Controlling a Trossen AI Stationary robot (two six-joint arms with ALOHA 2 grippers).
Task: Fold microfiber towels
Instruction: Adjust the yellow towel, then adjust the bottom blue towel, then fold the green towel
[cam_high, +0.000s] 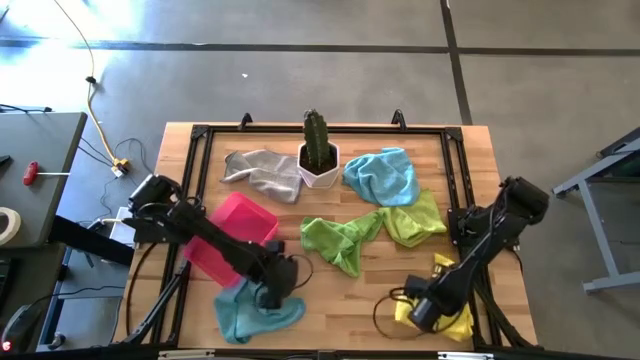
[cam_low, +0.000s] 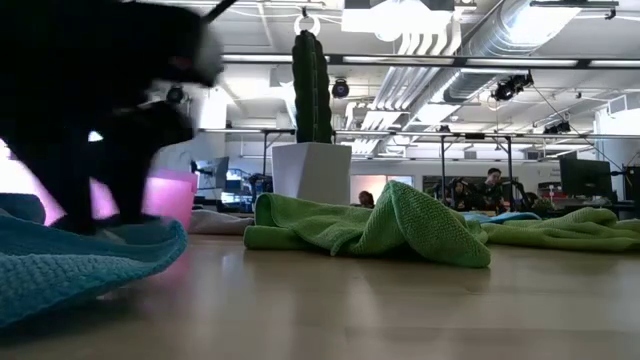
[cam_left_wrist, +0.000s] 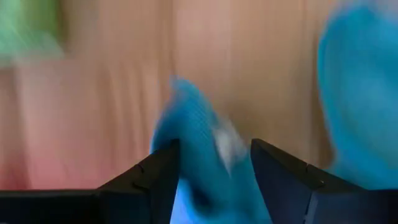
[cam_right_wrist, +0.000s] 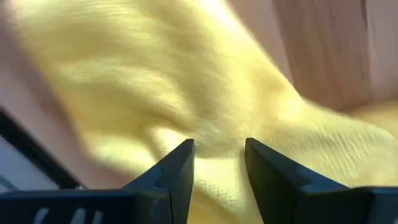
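Bench (cam_high: 330, 290) strewn with unfolded microfiber towels: grey towel (cam_high: 262, 172) at upper centre-left of the high view beside a potted cactus (cam_high: 318, 152), light blue towel (cam_high: 384, 176) to the cactus's right, two lime green towels (cam_high: 340, 240) (cam_high: 414, 220) crumpled mid-frame, teal towel (cam_high: 252, 310) at lower left, yellow towel (cam_high: 450, 308) at lower right. Pink tray (cam_high: 232, 238) left of centre, partly under the left arm

Left pincer (cam_high: 276, 292) down on the teal towel at lower left of the high view; in its wrist view a ridge of teal cloth stands between the two fingers (cam_left_wrist: 163, 171), jaws partly parted around it. Seems gripped, though blurred, so hold not certain. Right pincer (cam_high: 424, 310) low over the yellow towel at lower right; in its wrist view the fingers (cam_right_wrist: 180, 165) sit partly apart with yellow cloth bunched in the gap, apparently pinched there

Step in hand, by the look of it: taking hold of a towel to spread it flat. No towel folded yet, so the task sits near its start

To do it well: grip an edge or corner, not a mid-cloth ridge, since a pinch in the middle lifts a bunched heap. Lift just clear of the bench, draw outward to let the cloth unfurl, lay flat before any fold. Keep the teal towel clear of the pink tray close by. Soft pile likely to slip from a loose hold, so close firmly before pulling
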